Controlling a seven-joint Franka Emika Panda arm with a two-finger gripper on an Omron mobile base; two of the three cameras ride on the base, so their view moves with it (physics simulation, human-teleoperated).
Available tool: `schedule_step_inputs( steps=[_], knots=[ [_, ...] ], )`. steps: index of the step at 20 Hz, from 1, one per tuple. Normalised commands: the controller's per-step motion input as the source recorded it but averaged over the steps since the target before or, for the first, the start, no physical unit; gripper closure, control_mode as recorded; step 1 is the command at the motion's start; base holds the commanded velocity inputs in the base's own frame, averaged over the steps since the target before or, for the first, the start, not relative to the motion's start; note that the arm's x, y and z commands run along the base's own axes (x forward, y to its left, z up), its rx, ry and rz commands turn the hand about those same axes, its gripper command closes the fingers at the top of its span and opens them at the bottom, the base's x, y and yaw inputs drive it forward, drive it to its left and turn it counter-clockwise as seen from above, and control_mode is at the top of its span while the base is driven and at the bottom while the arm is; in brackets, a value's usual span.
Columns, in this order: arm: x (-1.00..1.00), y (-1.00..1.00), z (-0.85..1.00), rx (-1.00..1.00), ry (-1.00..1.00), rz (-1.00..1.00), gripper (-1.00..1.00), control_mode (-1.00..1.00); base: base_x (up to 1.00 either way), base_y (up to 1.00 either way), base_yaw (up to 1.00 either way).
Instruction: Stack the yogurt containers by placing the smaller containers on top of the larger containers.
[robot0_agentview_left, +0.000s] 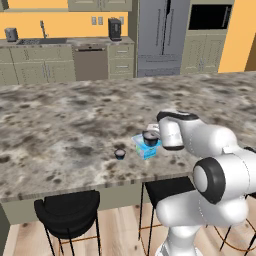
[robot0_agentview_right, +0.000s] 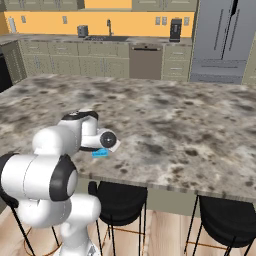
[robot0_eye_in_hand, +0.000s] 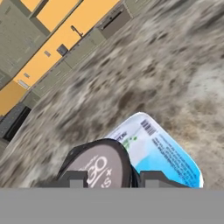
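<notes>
The larger container, a light-blue and white yogurt box (robot0_agentview_left: 145, 149), lies on the marble counter near its front edge. In the right base view a corner of the box (robot0_agentview_right: 100, 153) peeks out from under my arm. A small dark cup (robot0_agentview_left: 150, 138) is right over the box top, and my gripper (robot0_agentview_left: 151, 133) is shut on it. In the hand view the cup's dark printed lid (robot0_eye_in_hand: 98, 167) sits between my fingertips (robot0_eye_in_hand: 72, 179), with the box (robot0_eye_in_hand: 164, 153) just behind it. I cannot tell whether the cup touches the box. A second small dark cup (robot0_agentview_left: 120, 154) stands on the counter left of the box.
The marble island counter (robot0_agentview_left: 65, 125) stretches wide to the left and back. Black stools (robot0_agentview_left: 70, 212) stand under its front edge. Cabinets, a sink and a fridge (robot0_agentview_left: 160, 35) line the far wall.
</notes>
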Motion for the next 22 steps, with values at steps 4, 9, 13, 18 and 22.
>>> schedule_step_inputs(
  steps=[4, 9, 13, 18, 22],
  knots=[
    [0.15, 0.00, -0.10, 0.00, 0.00, 0.00, 1.00, -1.00, 0.00, 0.00, 0.00],
    [0.14, 0.00, -0.12, 0.00, 0.00, 0.00, 1.00, -1.00, 0.00, 0.00, 0.00],
    [0.14, 0.00, -0.13, 0.00, 0.00, 0.00, 1.00, -1.00, 0.00, 0.00, 0.00],
    [0.12, 0.00, -0.11, 0.00, 0.00, 0.00, 1.00, -1.00, 0.00, 0.00, 0.00],
    [0.03, 0.00, -0.01, 0.00, 0.00, 0.00, 1.00, -1.00, 0.00, 0.00, 0.00]
  ],
)
